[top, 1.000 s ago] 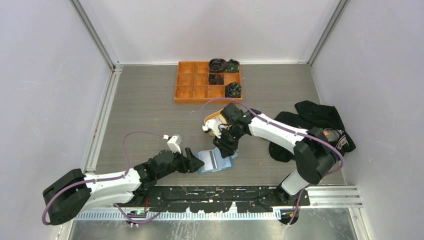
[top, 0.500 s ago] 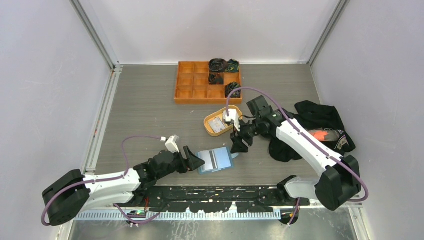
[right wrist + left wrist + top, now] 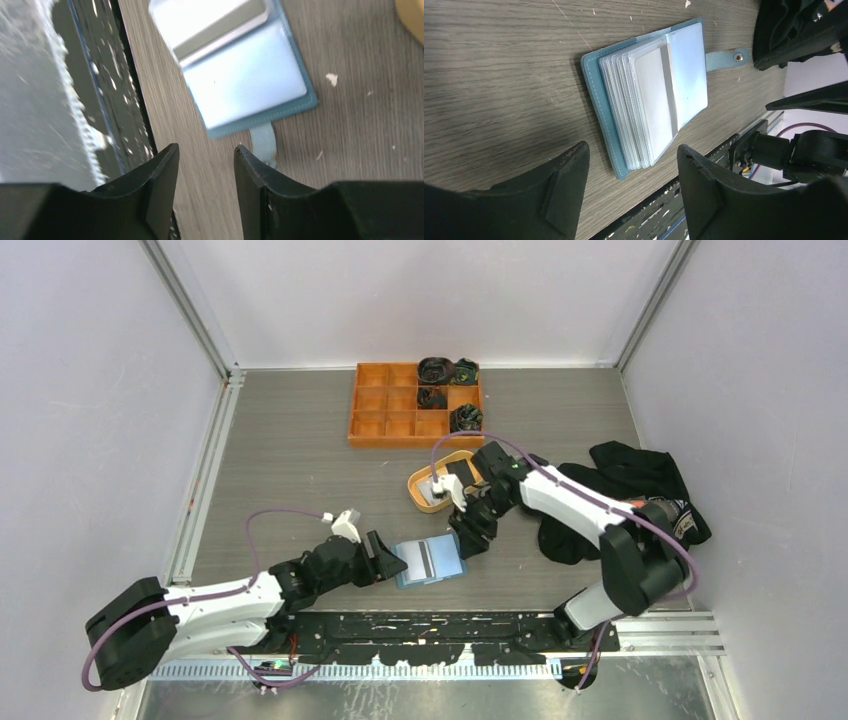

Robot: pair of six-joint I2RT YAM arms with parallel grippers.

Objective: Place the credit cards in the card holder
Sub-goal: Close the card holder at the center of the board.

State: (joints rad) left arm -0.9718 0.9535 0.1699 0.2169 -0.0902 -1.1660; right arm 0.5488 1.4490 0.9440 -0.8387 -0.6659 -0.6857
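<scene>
Lying on grainy wood (image 3: 499, 75), stitched blue card holder (image 3: 649, 95); left tool (image 3: 631, 155), right tool (image 3: 206, 150) spread.

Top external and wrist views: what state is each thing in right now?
card holder: open, flat on the table, snap tab undone.
left tool: open, empty, beside the holder.
right tool: open, empty, over the tab side.
tan dish: upright, partly hidden by the right arm.
orange tray: right compartments hold dark items, left ones empty.
</scene>
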